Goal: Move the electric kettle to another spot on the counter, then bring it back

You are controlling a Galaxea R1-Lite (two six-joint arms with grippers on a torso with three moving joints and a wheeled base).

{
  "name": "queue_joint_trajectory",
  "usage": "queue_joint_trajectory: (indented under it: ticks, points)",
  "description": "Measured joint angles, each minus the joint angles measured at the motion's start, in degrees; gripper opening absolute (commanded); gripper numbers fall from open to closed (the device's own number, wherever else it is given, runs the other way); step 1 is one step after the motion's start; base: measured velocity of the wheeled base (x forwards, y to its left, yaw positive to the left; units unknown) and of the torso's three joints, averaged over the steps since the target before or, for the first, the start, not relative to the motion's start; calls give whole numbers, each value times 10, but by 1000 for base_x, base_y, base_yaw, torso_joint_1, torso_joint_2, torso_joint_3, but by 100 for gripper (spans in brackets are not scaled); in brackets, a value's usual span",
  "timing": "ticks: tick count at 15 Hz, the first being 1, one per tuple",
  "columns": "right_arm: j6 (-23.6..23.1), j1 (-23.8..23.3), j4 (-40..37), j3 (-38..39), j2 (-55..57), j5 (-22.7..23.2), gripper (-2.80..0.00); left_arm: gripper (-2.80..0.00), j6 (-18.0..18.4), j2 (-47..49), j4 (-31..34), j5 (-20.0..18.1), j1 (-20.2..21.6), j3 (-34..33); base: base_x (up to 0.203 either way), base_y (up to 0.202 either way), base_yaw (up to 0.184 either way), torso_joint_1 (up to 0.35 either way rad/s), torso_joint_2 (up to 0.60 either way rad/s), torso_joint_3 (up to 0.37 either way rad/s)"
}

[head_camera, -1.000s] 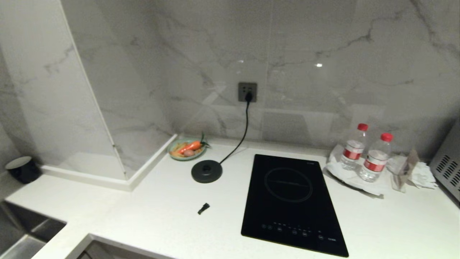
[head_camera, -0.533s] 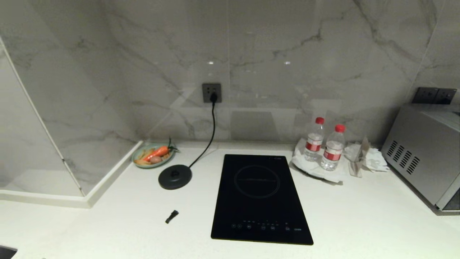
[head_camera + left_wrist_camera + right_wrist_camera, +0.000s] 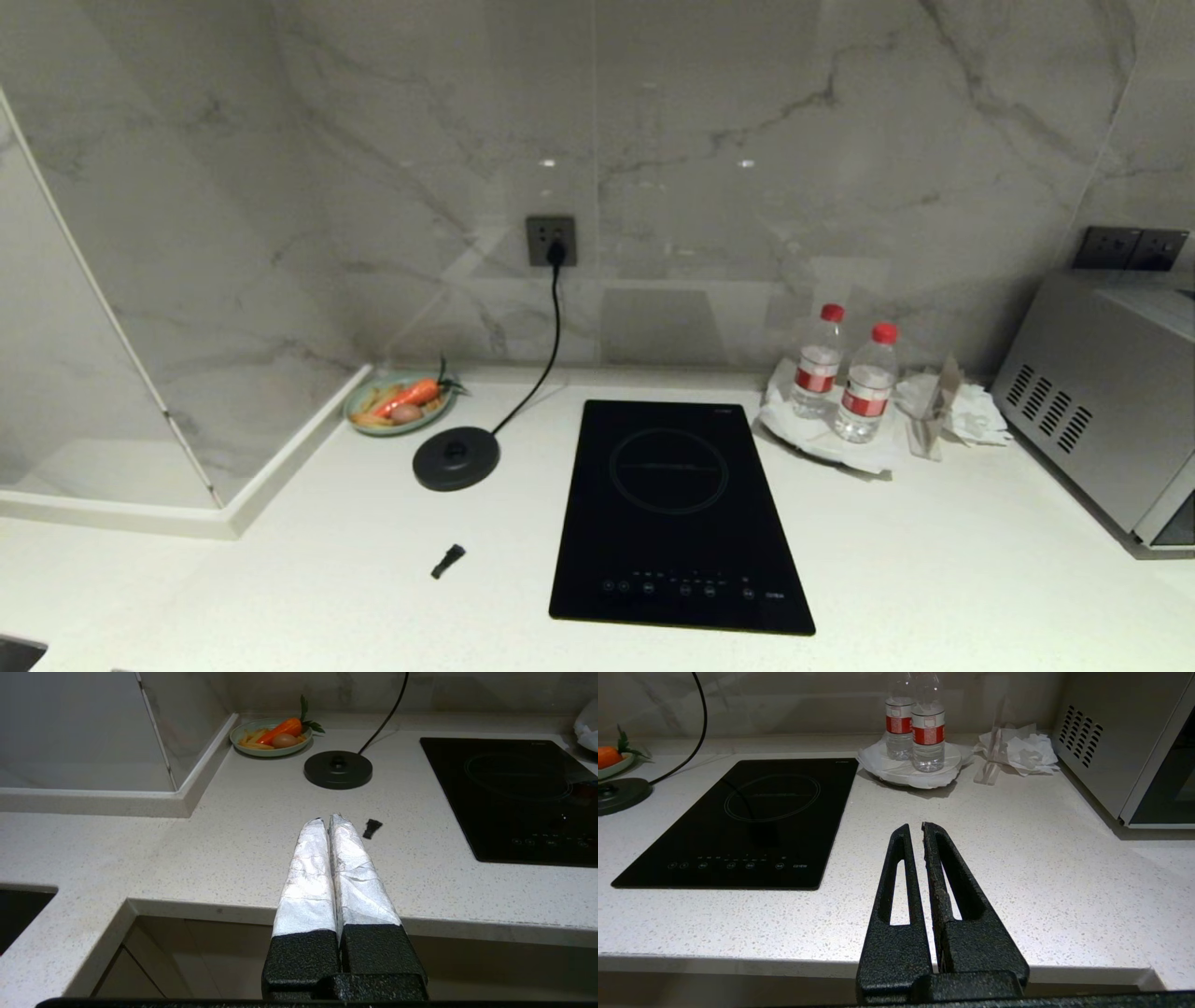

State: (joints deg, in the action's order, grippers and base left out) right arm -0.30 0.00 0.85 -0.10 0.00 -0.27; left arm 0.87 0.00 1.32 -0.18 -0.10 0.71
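My left tool (image 3: 325,820) pressed together at the counter's (image 3: 934,569) near edge, my right tool (image 3: 914,829) likewise pressed together, empty kettle base (image 3: 456,457) left of the hob (image 3: 677,513), kettle itself out of sight.

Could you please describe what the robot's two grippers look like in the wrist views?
The left gripper has two long tapering fingers wrapped in crinkled silver foil tape, on rough black bases. The right gripper is bare textured black, each finger having a long triangular slot. No cables or markings show.
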Motion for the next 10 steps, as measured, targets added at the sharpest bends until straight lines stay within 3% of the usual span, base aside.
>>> queue_joint_trajectory:
  ticks: [8, 10]
  points:
    - [0, 0, 0, 0, 0, 0, -280, -280, 0, 0, 0, 0, 0, 0, 0, 0, 0, 0, 0, 0]
    - [3, 0, -1, 0, 0, 0, -280, -280, 1, 0, 0, 0, 0, 0, 0, 0, 0, -121, 305, 169]
